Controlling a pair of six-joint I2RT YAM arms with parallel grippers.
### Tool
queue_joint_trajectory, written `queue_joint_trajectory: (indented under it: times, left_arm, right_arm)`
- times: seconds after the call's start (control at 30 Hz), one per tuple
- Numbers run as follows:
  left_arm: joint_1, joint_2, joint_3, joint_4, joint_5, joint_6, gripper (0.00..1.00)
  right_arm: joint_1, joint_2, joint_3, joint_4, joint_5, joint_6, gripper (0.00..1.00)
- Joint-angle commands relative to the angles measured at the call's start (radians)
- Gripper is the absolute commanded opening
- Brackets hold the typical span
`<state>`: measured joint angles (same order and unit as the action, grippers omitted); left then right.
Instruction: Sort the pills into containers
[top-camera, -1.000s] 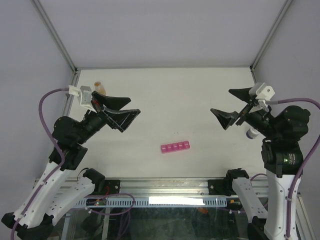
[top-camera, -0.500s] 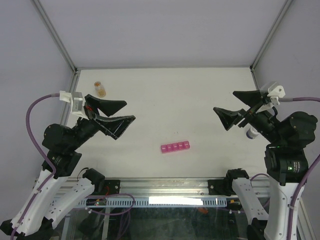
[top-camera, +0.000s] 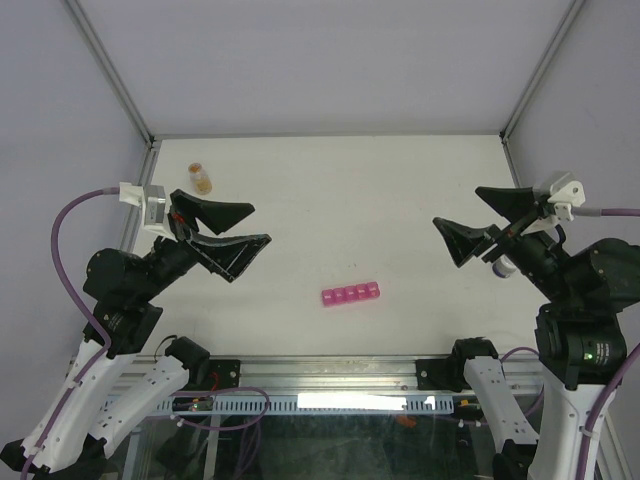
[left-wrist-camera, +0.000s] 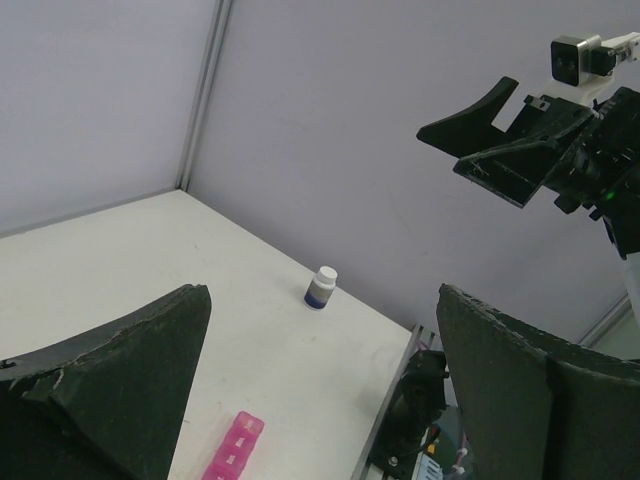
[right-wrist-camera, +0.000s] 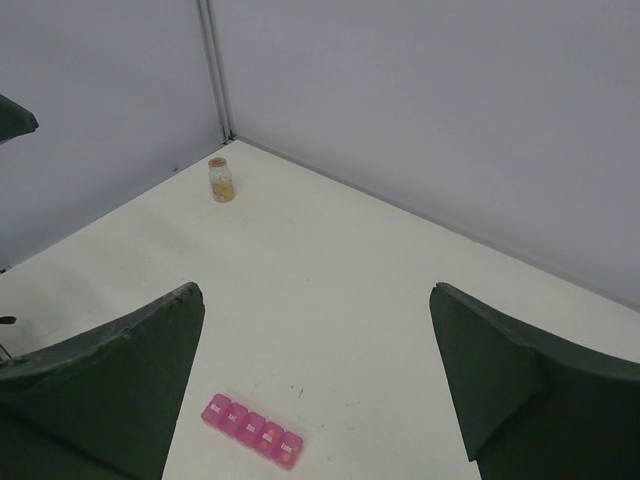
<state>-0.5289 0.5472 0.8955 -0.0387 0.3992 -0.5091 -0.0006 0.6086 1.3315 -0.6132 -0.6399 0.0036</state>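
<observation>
The magenta containers strip (top-camera: 350, 294) lies flat on the white table near the front middle, lids shut; it also shows in the right wrist view (right-wrist-camera: 252, 431) and at the bottom of the left wrist view (left-wrist-camera: 232, 451). Orange pills show faintly through some lids. My left gripper (top-camera: 247, 224) is open and empty, raised above the table's left side. My right gripper (top-camera: 461, 220) is open and empty, raised above the right side. Both are well away from the strip. No loose pills show.
A small amber bottle (top-camera: 201, 177) stands at the back left, also in the right wrist view (right-wrist-camera: 221, 180). A white-capped bottle (top-camera: 505, 265) stands at the right edge, partly behind the right arm, also in the left wrist view (left-wrist-camera: 321, 287). Metal frame posts rise at the corners.
The left arm drew back to the left and uncovered the amber bottle, then held still. The right arm has drawn back slightly toward the right.
</observation>
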Motion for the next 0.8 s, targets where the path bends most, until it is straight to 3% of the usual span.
queue_joint_trajectory:
  times: [0.0,0.77]
  left_arm:
    - [0.004,-0.007,0.03,-0.006,0.031,-0.006,0.99]
    - [0.005,-0.003,-0.004,-0.004,0.056,0.005,0.99]
  right_arm:
    - [-0.004,-0.012,0.049,-0.006,0.028,-0.01,0.99]
    - [-0.004,-0.025,0.032,-0.021,0.037,-0.043,0.99]
